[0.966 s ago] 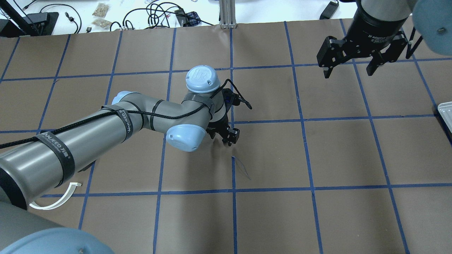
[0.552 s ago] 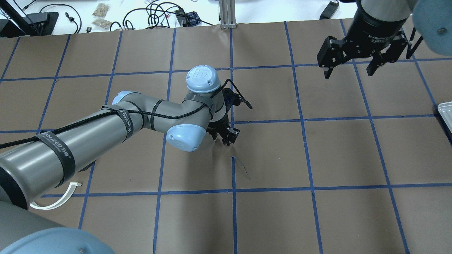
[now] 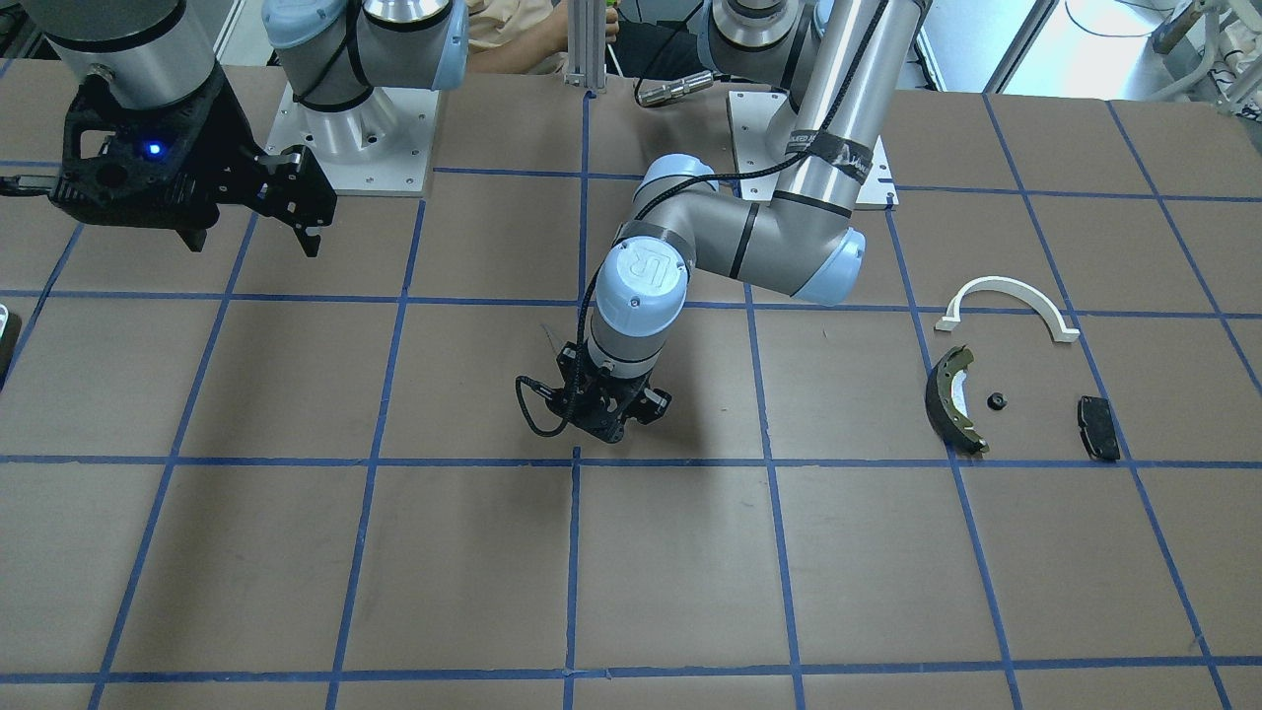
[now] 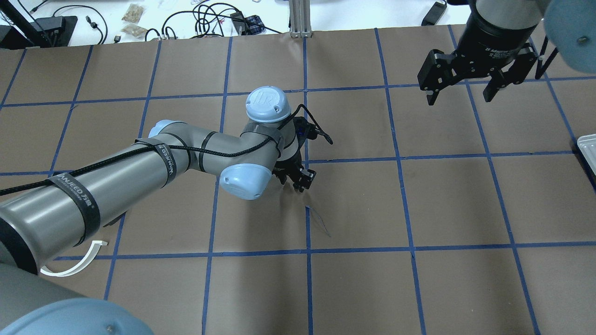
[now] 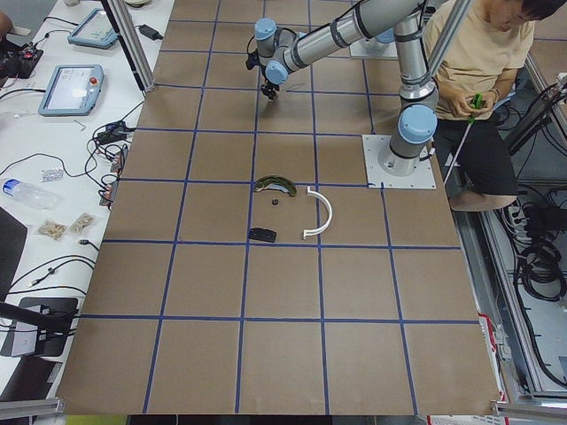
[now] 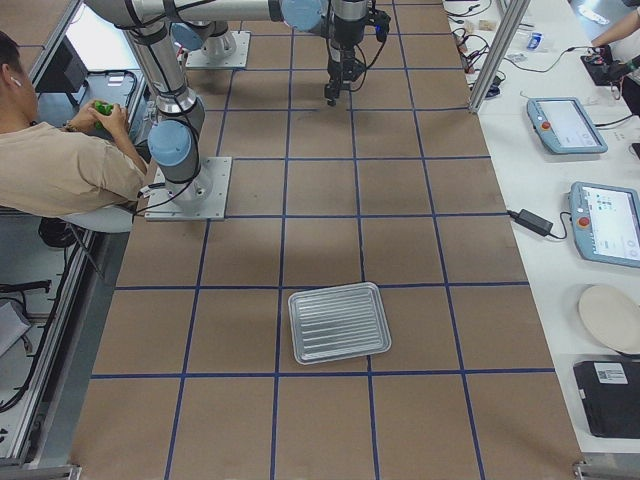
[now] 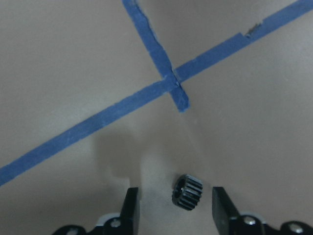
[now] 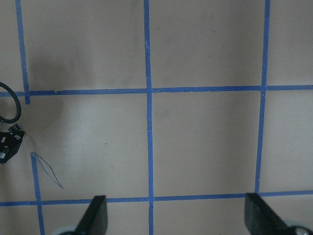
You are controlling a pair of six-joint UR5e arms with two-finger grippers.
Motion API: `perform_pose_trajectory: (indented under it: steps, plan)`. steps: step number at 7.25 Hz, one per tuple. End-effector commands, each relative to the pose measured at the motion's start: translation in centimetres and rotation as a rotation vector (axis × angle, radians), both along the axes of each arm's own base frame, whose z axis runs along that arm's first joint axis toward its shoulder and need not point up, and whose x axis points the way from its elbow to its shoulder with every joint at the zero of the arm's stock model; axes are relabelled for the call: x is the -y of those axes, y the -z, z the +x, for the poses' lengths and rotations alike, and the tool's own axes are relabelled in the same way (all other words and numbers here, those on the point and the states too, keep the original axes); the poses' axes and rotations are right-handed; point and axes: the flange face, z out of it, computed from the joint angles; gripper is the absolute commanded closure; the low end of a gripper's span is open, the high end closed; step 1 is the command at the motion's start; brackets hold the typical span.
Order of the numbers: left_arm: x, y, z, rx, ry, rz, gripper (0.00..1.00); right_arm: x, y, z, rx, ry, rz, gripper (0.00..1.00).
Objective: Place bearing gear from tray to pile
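The bearing gear (image 7: 188, 192), small, black and toothed, lies on the brown paper between the fingers of my left gripper (image 7: 174, 192), touching neither. That gripper is open and low over the table's middle (image 4: 300, 181), also in the front view (image 3: 603, 419). My right gripper (image 4: 461, 95) is open and empty, high at the far right. The tray (image 6: 340, 322) is empty; only a sliver of it shows in the overhead view (image 4: 587, 144). The pile holds an olive brake shoe (image 3: 951, 399), a white arc (image 3: 1006, 296) and a black pad (image 3: 1098, 427).
A small black part (image 3: 997, 401) lies between the brake shoe and the pad. Blue tape lines cross the brown table. A person (image 5: 483, 71) sits behind the robot bases. Cables and tablets lie on the white bench (image 6: 590, 200) beyond the table.
My left gripper has shifted very slightly over the same spot. My right gripper has not moved. Nothing was taken hold of or let go.
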Motion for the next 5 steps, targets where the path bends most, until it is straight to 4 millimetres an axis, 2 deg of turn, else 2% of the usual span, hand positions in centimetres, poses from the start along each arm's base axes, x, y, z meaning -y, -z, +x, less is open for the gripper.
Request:
perform_pose_trajectory:
  steps: [1,2,3,4,5]
  plan:
    - [0.0,0.6,-0.4,-0.005,0.012,-0.010,0.62,0.0,0.0,0.0,0.000,0.000,-0.001,0.00]
    - [0.1,0.6,-0.5,-0.006,0.017,-0.011,0.94,0.0,0.0,0.0,0.000,0.000,0.001,0.00]
    - [0.2,0.5,-0.5,-0.008,0.016,-0.014,1.00,0.1,0.0,0.0,0.000,0.000,-0.004,0.00]
    - [0.5,0.1,-0.4,-0.010,0.014,-0.023,1.00,0.1,0.0,0.0,0.000,0.000,-0.004,0.00]
    - [1.4,-2.2,0.1,-0.021,0.018,-0.055,1.00,0.1,0.0,0.0,0.000,0.000,-0.004,0.00]
